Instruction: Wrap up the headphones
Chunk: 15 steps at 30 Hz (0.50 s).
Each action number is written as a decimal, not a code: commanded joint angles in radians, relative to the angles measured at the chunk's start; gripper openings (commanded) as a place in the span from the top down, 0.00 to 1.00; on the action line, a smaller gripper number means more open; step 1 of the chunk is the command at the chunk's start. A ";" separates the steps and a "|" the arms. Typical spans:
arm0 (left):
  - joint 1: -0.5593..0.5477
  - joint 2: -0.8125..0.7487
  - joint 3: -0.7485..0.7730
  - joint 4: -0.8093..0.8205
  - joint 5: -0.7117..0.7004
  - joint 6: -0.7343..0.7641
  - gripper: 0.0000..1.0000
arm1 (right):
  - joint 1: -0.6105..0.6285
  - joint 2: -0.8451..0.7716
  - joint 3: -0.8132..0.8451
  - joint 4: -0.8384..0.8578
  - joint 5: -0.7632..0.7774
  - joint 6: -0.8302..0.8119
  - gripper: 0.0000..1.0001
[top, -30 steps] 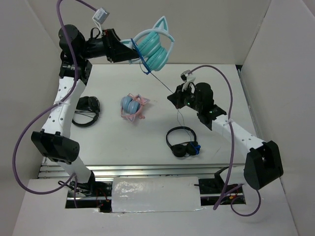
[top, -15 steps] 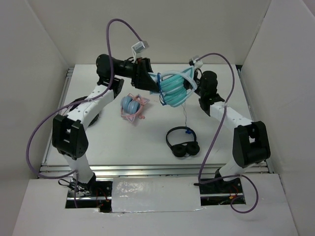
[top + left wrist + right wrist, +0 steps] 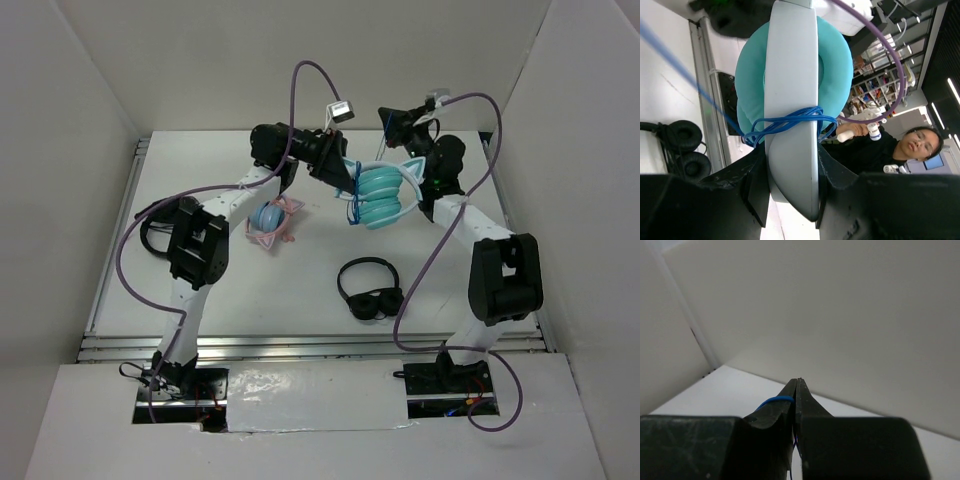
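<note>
Left tool (image 3: 792, 172) clamps the pale band (image 3: 792, 75) of the teal cat-ear headphones (image 3: 380, 195), held aloft beyond the plain black headphones (image 3: 372, 302) on the white surface (image 3: 250, 300). Right tool (image 3: 797, 385), pinched on the thin blue cable (image 3: 790, 120), has risen since a half-second ago, when slack dangled toward that black pair; we judge another turn underway.

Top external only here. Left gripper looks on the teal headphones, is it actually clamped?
Observer: Yes. The left wrist view shows the left gripper clamped across the headphones at the pale band, a finger on each side.
Operator: Any wraps on yet?
Observer: Several loops of blue cable cross the band just above the fingers.
Operator: And the other arm?
Observer: The right gripper is shut, with the thin blue cable pinched between its tips.
</note>
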 commanded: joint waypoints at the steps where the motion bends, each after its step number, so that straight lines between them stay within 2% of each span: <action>1: 0.028 -0.004 0.065 0.566 0.132 -0.306 1.00 | -0.048 0.013 0.123 0.115 -0.051 0.032 0.93; 7: 0.088 0.006 0.041 0.540 0.129 -0.289 1.00 | -0.094 0.015 0.310 -0.080 -0.246 -0.042 0.96; 8: 0.091 0.013 0.051 0.536 0.129 -0.292 1.00 | -0.094 0.009 0.332 -0.166 -0.284 -0.059 0.98; 13: 0.129 0.018 0.059 0.526 0.127 -0.298 1.00 | -0.024 -0.016 0.467 -0.441 -0.252 -0.209 1.00; 14: 0.133 0.020 0.070 0.533 0.127 -0.306 1.00 | -0.004 -0.021 0.488 -0.554 -0.239 -0.255 1.00; 15: 0.134 0.016 0.071 0.539 0.127 -0.315 1.00 | 0.041 -0.024 0.507 -0.593 -0.167 -0.299 1.00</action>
